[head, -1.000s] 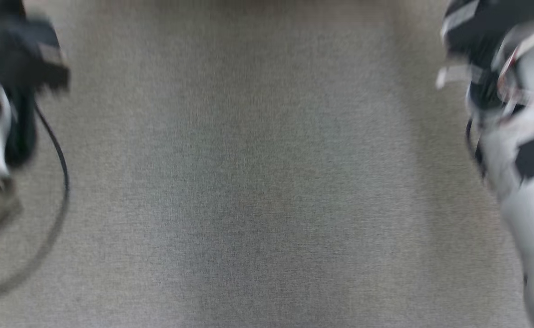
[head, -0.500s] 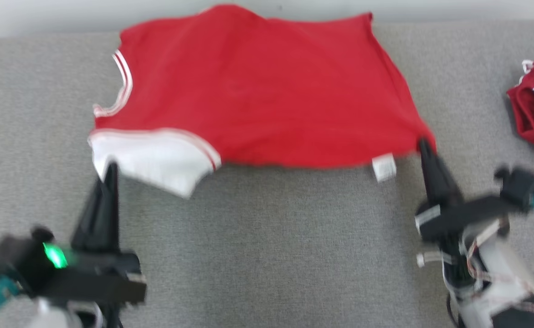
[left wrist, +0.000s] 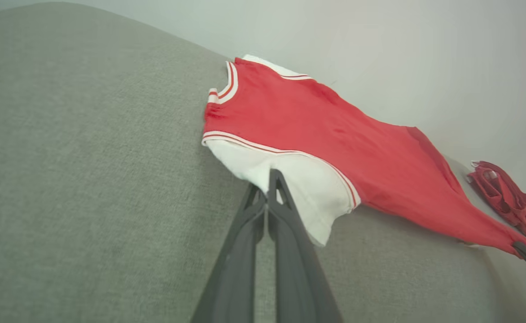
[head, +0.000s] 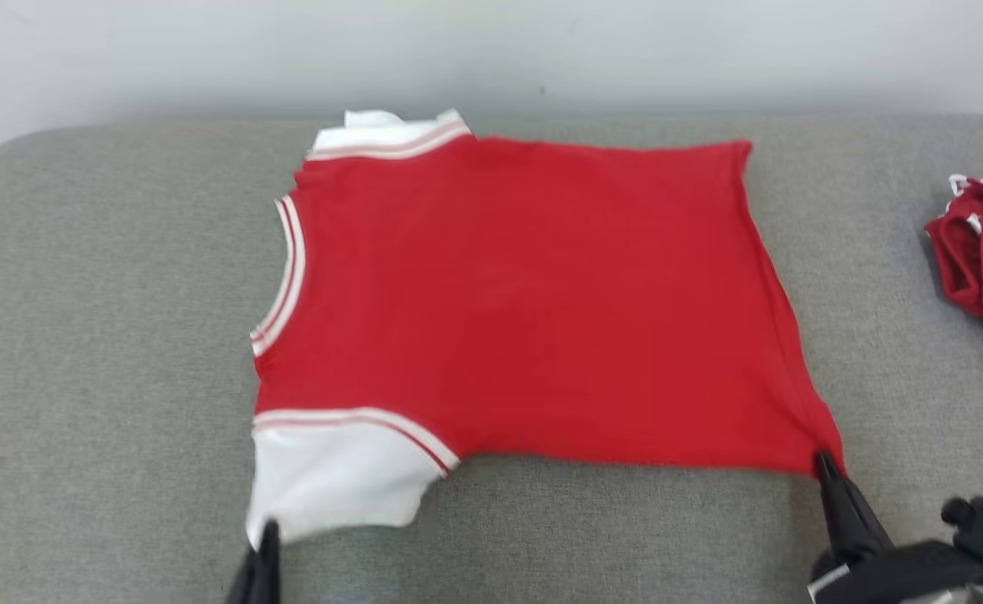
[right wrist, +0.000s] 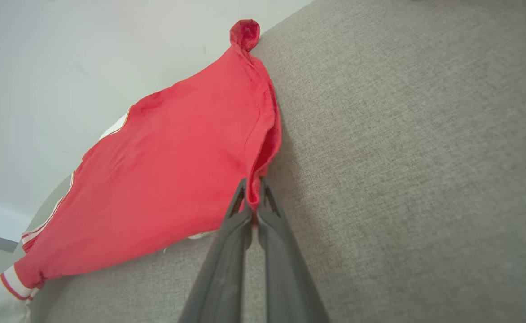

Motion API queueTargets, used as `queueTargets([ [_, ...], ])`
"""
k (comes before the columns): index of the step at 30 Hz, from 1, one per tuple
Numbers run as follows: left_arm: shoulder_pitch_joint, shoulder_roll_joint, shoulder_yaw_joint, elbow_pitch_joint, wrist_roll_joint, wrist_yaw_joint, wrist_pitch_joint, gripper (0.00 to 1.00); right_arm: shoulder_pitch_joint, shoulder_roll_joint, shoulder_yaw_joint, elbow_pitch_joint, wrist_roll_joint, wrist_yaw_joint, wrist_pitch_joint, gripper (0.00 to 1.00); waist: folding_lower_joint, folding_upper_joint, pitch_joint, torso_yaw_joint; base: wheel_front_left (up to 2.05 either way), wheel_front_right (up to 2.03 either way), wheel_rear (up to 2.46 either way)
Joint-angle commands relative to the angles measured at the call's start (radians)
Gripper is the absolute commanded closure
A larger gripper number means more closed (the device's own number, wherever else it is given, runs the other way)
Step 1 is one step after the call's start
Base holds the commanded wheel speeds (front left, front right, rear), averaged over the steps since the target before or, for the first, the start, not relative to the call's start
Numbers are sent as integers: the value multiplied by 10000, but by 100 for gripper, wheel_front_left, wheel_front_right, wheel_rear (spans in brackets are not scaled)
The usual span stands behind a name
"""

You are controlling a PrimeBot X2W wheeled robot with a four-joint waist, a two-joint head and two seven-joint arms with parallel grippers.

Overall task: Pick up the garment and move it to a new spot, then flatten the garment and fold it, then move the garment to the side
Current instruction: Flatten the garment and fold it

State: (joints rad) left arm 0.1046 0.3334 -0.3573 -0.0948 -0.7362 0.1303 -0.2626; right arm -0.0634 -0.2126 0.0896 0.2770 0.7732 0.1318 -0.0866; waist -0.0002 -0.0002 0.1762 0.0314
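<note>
The garment [head: 525, 302] is a red shirt with white, striped-trim sleeves, spread nearly flat on the grey padded surface [head: 80, 335]. My left gripper [head: 267, 537] is at the bottom edge of the head view, shut on the edge of the near white sleeve [left wrist: 299, 184]. In the left wrist view the left gripper [left wrist: 267, 181] has its dark fingers pressed together over that sleeve edge. My right gripper [head: 823, 460] is shut on the red hem corner. The right wrist view shows the right gripper [right wrist: 254, 197] pinching a fold of the hem [right wrist: 263, 152], pulled taut.
A second red garment [head: 982, 252] lies bunched at the right end of the surface, seen also as a crumpled heap [left wrist: 501, 193] in the left wrist view. A pale wall [head: 491, 50] runs right behind the far edge. Bare grey surface lies left of and in front of the shirt.
The head camera has swung up from bare grey surface to the shirt. The far white sleeve now shows. Both grippers stay shut on the sleeve and the hem corner.
</note>
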Motion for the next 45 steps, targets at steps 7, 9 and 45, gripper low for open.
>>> queueTargets([
  [7,925,-402,169,216,219,-240,-28,100,1283,216,-876,-638,-597,-28,669,100,2,2,-457,173,0,0,0],
  [9,1114,-439,118,250,198,-330,-28,100,1643,282,-1202,-819,-704,-28,899,100,2,2,-569,217,0,0,0],
  [45,-4228,456,-572,3364,1219,-1935,1195,100,-594,1604,-2491,-529,-661,-28,3717,100,2,2,-281,-469,0,0,0],
])
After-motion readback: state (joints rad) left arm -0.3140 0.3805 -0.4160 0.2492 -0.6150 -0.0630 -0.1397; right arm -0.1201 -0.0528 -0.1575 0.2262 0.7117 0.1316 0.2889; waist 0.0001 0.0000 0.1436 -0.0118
